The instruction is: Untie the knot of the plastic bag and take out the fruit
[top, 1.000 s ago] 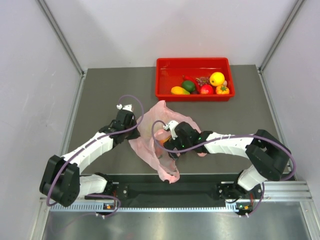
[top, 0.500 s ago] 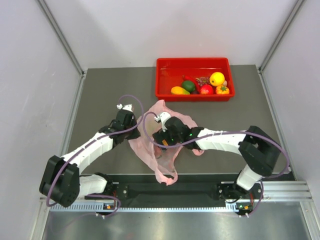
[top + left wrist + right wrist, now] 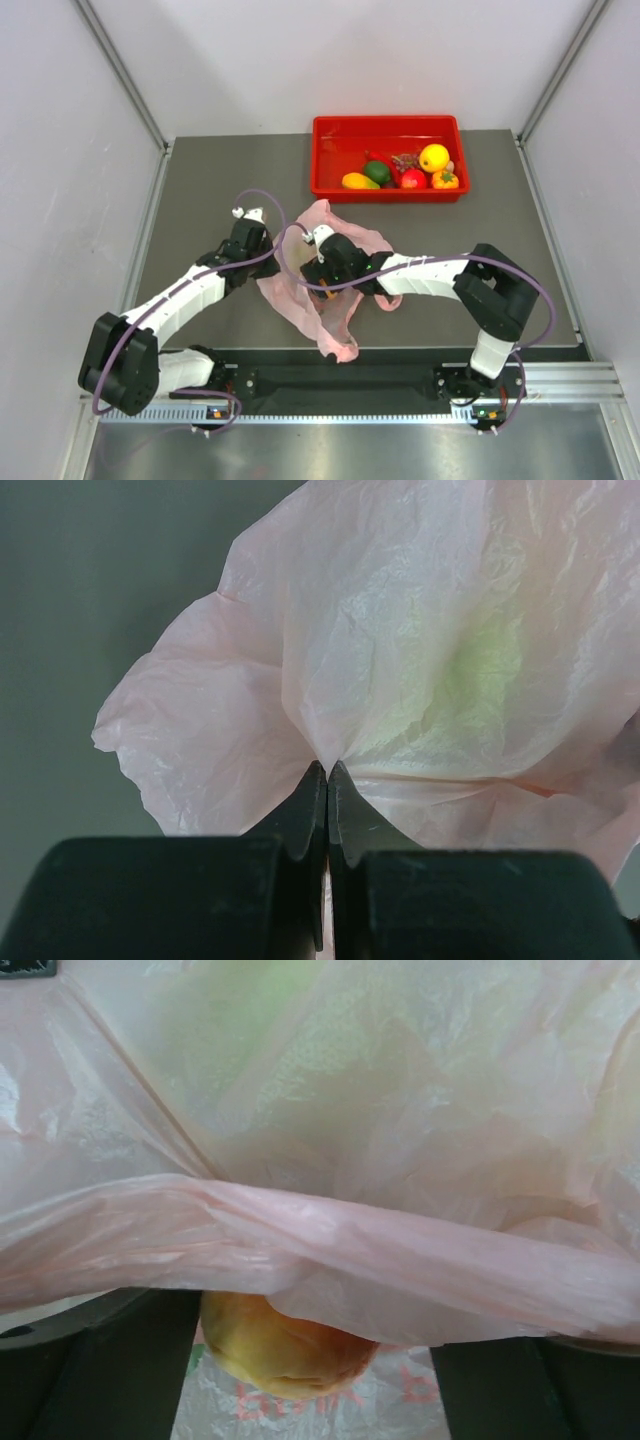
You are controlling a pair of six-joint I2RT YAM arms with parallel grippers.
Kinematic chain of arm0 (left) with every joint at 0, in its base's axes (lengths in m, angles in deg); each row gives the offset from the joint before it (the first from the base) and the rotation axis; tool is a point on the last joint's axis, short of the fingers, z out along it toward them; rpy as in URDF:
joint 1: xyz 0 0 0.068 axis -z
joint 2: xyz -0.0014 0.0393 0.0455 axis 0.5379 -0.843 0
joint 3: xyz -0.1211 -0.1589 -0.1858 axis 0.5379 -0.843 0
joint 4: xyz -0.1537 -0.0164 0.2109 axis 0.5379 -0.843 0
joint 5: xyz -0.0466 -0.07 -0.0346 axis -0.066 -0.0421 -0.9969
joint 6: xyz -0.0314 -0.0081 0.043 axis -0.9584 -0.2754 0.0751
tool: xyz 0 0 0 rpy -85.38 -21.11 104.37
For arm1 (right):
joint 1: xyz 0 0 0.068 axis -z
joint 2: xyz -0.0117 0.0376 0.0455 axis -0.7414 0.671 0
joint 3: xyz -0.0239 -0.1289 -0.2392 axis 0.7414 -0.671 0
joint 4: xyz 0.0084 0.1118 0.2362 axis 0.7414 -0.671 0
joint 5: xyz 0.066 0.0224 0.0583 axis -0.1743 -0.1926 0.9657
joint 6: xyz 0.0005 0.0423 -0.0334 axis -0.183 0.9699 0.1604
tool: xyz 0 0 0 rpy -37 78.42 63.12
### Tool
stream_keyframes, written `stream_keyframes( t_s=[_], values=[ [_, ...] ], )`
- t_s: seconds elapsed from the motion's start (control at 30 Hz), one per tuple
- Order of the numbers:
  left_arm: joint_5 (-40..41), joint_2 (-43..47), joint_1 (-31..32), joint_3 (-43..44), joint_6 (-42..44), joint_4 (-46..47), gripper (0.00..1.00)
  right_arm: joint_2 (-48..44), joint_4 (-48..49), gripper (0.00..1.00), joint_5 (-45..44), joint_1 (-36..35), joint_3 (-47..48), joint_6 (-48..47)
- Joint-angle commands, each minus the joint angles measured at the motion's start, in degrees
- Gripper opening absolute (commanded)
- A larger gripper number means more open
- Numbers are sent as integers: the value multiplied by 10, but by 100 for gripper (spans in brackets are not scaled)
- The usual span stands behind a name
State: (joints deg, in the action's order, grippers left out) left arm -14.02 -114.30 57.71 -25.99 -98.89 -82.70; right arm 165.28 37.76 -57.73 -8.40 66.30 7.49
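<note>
The pale-pink plastic bag [image 3: 330,300] lies crumpled on the dark table between my arms. I cannot see a knot; one loose handle strip [image 3: 338,350] trails toward the near edge. My left gripper [image 3: 263,268] is shut on the bag's left edge, pinching the film [image 3: 327,768]. My right gripper [image 3: 318,280] is inside the bag's mouth, jaws wide apart, with bag film draped over them. A pinkish-orange peach [image 3: 285,1355] sits between the fingers [image 3: 110,1370], against the left one and clear of the right. A green fruit glows through the film [image 3: 480,670].
A red tray [image 3: 325,128] at the back holds a round yellow fruit [image 3: 434,157], a dark green one [image 3: 377,171], a red one, a yellow oval [image 3: 358,181], an orange one and dark grapes. Metal frame rails run along the table's sides.
My right gripper has moved left and farther into the bag's mouth. The bag has bunched a little around it. My left gripper holds the same spot.
</note>
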Motion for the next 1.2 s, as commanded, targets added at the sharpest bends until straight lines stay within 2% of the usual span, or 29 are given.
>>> stream_keyframes(
  t_s=[0.0, 0.1, 0.17, 0.2, 0.3, 0.4, 0.5, 0.53, 0.57, 0.67, 0.77, 0.87, 0.93, 1.03, 1.07, 1.13, 1.17],
  values=[
    [-3, 18, 0, 10, 9, 20, 0, 4, 25, 82, 21, -11, 6, 2],
    [-2, 19, 0, 10, 9, 19, 0, 0, 15, 56, 37, -11, 0, -7],
    [-2, 20, 0, 11, 10, 19, 0, -12, 3, 48, 50, -11, -4, -12],
    [-2, 20, 0, 11, 10, 19, 0, -20, -10, 39, 54, -11, -9, -16],
    [-2, 23, 0, 11, 9, 19, 0, -86, -23, 32, 81, -11, -47, -26],
    [0, 27, -1, 12, 8, 18, 0, -181, -55, 29, 138, -11, -88, -42],
    [1, 30, -2, 13, 7, 19, 0, -278, -117, 15, 175, -11, -107, -50],
    [0, 30, -2, 14, 7, 19, 0, -300, -136, 4, 179, -11, -109, -57],
    [-1, 31, -2, 14, 7, 20, 0, -346, -164, 0, 178, -11, -108, -61],
    [-7, 34, -2, 14, 5, 29, 0, -423, -214, 0, 152, -9, -88, -80],
    [-22, 37, -3, 14, 3, 38, 0, -474, -224, 0, 105, 0, -58, -103],
    [-45, 44, -3, 11, 6, 52, 0, -478, -209, 0, 63, 33, -23, -142],
    [-55, 48, -3, 11, 7, 59, 0, -461, -177, 0, 48, 69, -5, -153],
    [-73, 59, -3, 8, 13, 70, 0, -393, -115, 0, 26, 203, 29, -129],
    [-75, 63, -3, 9, 13, 70, 0, -340, -99, 2, 14, 225, 55, -128],
    [-86, 72, -3, 9, 16, 73, 0, -280, -79, 9, -20, 264, 88, -92],
    [-89, 74, -3, 10, 16, 75, 0, -214, -69, 15, -26, 294, 128, -91]
  ],
)
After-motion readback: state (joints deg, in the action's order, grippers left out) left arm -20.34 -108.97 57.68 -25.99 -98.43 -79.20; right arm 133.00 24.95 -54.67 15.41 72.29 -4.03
